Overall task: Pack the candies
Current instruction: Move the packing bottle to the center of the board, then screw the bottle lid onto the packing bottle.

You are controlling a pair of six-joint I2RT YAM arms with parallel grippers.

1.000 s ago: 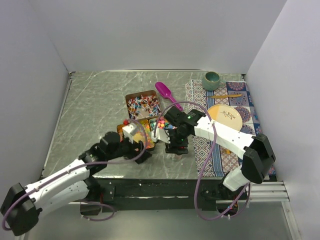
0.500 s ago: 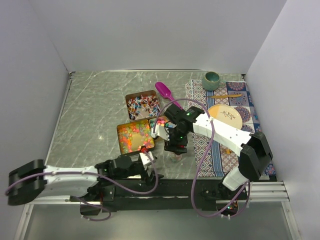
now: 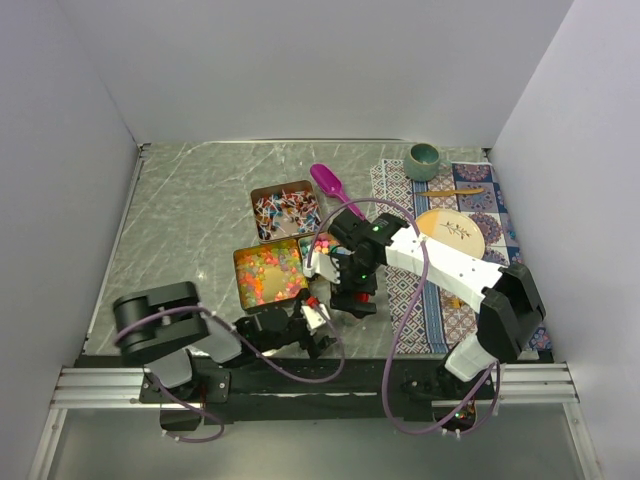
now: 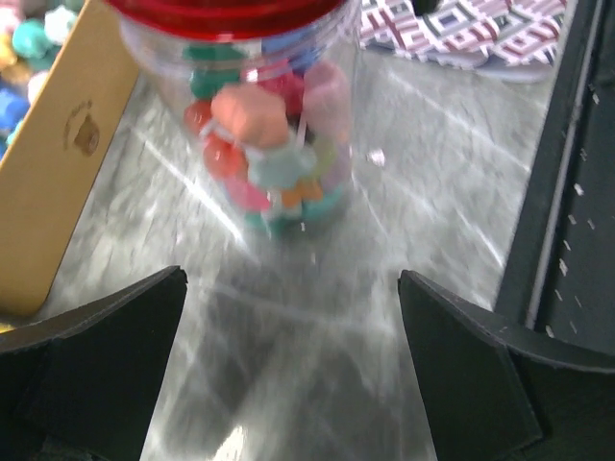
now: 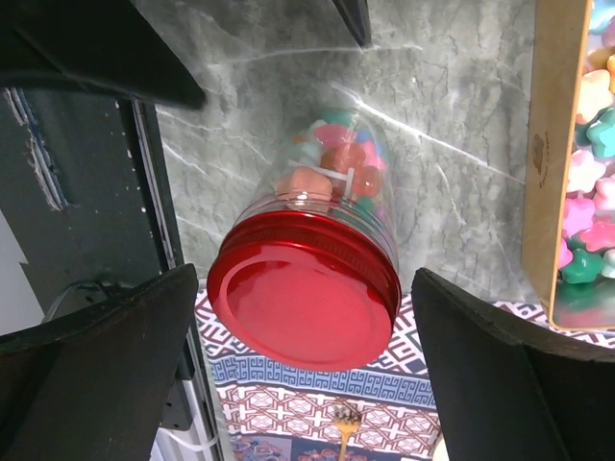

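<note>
Red lid [image 5: 303, 293] caps jar [image 4: 348, 86] holding candies [image 4: 259, 115].

The jar [image 5: 336, 163] is seen to be clear and glossy, topped by a smooth, shiny red lid [image 5: 303, 298]; the candies [image 4: 274, 144] inside appear smooth. The table [image 4: 317, 365] is finished like polished grey marble, veined and reflective. The box [image 4: 53, 182] is walled in matt tan card or wood, and the mat [image 5: 288, 413] is made of patterned cloth
</note>
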